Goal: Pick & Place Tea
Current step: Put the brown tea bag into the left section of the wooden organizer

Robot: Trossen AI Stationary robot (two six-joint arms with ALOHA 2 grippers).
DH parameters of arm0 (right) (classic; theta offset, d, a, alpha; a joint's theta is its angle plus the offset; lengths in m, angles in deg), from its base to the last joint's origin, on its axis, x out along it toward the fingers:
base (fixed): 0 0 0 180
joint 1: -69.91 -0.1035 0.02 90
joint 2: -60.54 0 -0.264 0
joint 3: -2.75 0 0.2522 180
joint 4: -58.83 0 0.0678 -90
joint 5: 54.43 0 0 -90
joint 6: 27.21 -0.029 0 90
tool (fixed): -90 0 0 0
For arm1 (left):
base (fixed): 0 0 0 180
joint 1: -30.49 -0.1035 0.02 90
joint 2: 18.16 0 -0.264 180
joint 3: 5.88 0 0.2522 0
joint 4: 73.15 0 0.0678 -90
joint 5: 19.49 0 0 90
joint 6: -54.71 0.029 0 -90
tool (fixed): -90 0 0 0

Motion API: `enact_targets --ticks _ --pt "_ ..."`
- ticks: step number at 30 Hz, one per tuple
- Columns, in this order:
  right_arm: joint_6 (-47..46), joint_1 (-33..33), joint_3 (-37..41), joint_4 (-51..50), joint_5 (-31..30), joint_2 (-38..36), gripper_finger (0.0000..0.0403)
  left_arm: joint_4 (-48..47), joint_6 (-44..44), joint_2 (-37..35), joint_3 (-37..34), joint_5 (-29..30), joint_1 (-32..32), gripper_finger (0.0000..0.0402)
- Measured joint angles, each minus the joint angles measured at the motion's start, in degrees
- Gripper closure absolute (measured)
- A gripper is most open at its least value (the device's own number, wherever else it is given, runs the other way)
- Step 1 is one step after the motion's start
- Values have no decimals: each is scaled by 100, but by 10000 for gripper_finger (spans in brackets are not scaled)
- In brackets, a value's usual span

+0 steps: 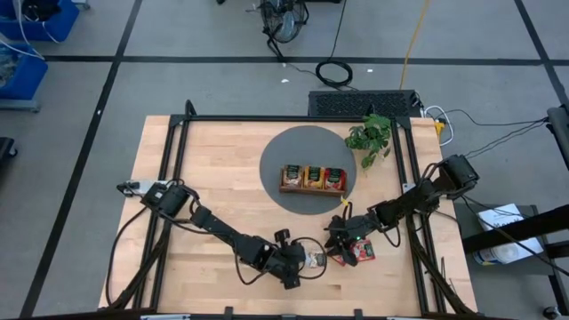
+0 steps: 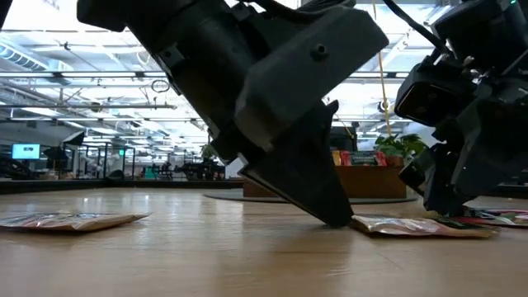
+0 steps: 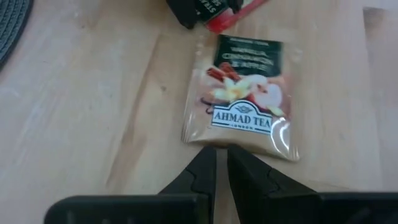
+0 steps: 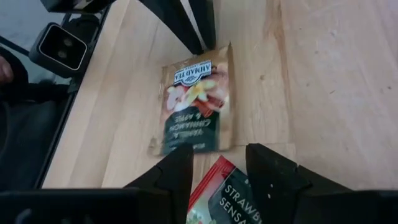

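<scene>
While the left gripper (image 3: 222, 163) is pressed nearly together at the beige tea packet's (image 3: 242, 99) short edge, the packet's long side points straight away. At the high view's lower right, the right gripper (image 4: 217, 171) is spread over a red packet (image 4: 224, 199).

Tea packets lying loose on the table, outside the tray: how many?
4. A beige packet at the left pincer's tips, two red packets below the right pincer and wrist, and a fourth packet lying apart, shown in the low view only. More may be hidden.
</scene>
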Motion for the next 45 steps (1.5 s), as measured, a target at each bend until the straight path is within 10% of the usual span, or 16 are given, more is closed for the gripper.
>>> enact_targets --ticks 11,19,31,45 --pt "45 0 5 -93 13 2 270 12 267 -84 -13 104 -37 353" --pt "69 0 11 -101 66 7 270 1409 716 -288 0 -1258 286 353" --pt "44 -15 13 -102 219 11 270 1685 120 323 -5 -1722 36 353" --pt "-85 -17 17 -437 332 13 270 1848 -98 607 19 -1372 -373 353"
